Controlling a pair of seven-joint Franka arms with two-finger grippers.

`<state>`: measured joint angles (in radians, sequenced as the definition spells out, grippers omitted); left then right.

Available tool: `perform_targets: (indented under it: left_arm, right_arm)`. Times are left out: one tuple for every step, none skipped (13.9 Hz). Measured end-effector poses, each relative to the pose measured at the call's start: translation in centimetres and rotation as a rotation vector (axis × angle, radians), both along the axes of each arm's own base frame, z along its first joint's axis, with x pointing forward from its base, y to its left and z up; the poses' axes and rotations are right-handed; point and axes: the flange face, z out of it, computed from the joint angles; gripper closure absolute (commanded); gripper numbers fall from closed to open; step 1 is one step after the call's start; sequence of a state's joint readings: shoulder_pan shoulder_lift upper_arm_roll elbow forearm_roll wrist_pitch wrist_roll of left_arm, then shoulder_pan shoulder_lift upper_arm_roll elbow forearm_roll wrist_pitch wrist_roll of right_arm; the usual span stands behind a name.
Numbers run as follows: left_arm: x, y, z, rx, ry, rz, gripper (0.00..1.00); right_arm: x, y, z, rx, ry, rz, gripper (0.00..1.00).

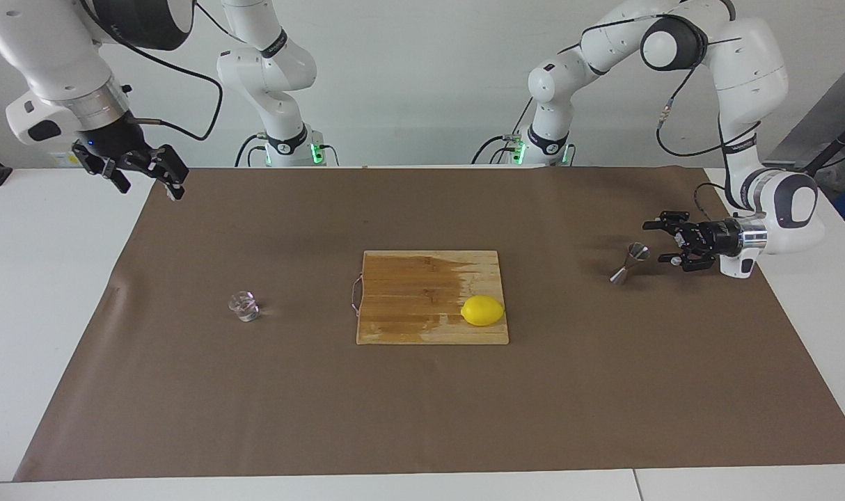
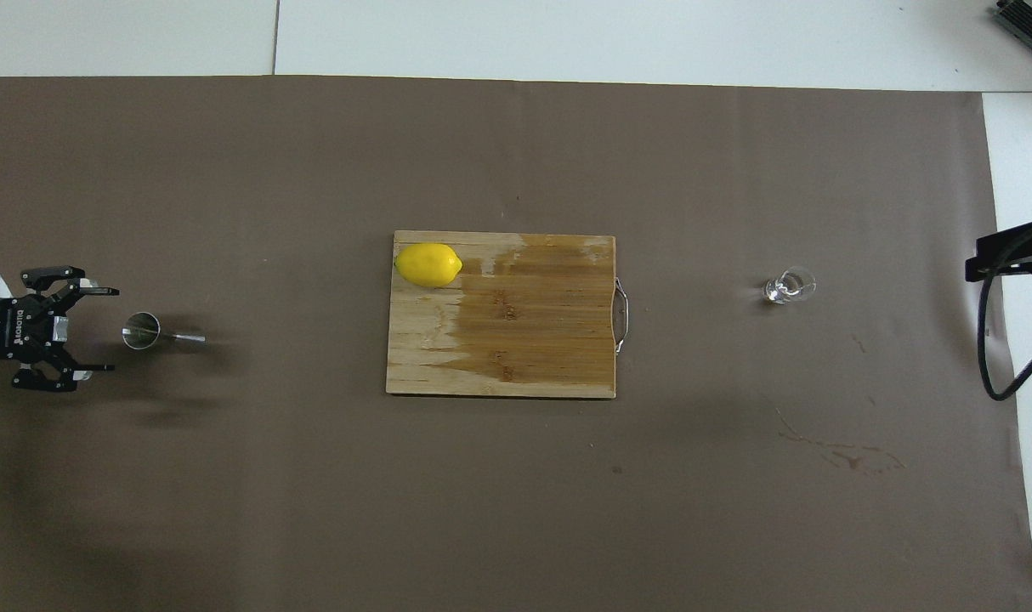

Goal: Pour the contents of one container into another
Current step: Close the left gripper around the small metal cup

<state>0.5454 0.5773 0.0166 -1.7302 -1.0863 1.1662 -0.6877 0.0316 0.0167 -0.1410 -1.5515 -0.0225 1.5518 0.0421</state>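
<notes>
At the right of the facing view, the left gripper [image 1: 662, 241] hangs low over the brown paper mat [image 1: 422, 417], turned sideways with its fingers spread wide and nothing between them. Just beside its fingertips, not touching, stands the steel jigger [image 1: 628, 263], upright on the mat at the left arm's end of the table. In the overhead view the same left gripper [image 2: 104, 330] sits at the left edge of the frame, its two fingers pointing toward the jigger [image 2: 142, 331], which shows its open round mouth.

At the middle of both frames lies a bamboo cutting board [image 1: 408, 292] with a wire handle on the edge toward the right arm's end. A lemon [image 1: 483, 310] rests on the board, at the corner farther from the robots and toward the left arm's end; in the overhead view the lemon [image 2: 428, 264] is at the board's [image 2: 516, 340] upper left.

The small clear glass cup [image 1: 244, 306] stands upright on the mat, left of centre in the facing view, well apart from the board; overhead, the cup [image 2: 789, 286] is at centre right.

At the upper left of the facing view the right gripper [image 1: 147, 175] waits in the air over the mat's edge, its fingers parted and empty. Overhead, only a dark part of it [image 2: 1011, 252] shows at the right edge.
</notes>
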Motion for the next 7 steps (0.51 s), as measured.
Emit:
perform_targets:
  left_arm:
    - [0.1,-0.1,0.0,-0.004,0.024,0.006,0.00]
    - [0.3,-0.2,-0.1,-0.005,0.038,0.013,0.00]
    - [0.4,-0.1,-0.3,0.000,0.048,0.023,0.00]
    - [0.5,-0.1,-0.7,0.003,0.055,0.029,0.00]
    - [0.5,-0.1,-1.2,0.003,0.060,0.034,0.00]
    - [0.5,-0.1,-1.6,0.002,0.066,0.038,0.00]
    - [0.5,-0.1,-2.1,-0.002,0.071,0.042,0.00]
  right_arm:
    - [0.0,0.0,0.0,0.000,0.000,0.000,0.00]
    - [0.0,0.0,0.0,0.000,0.001,0.000,0.00]
    - [0.0,0.0,-0.2,0.000,0.003,0.000,0.00]
    - [0.0,0.0,-0.3,0.000,0.006,0.000,0.00]
    - [0.1,0.0,-0.4,0.000,0.007,0.000,0.00]
    - [0.1,0.0,-0.5,0.001,0.009,0.000,0.00]
    - [0.1,0.0,-0.7,0.001,0.013,0.000,0.00]
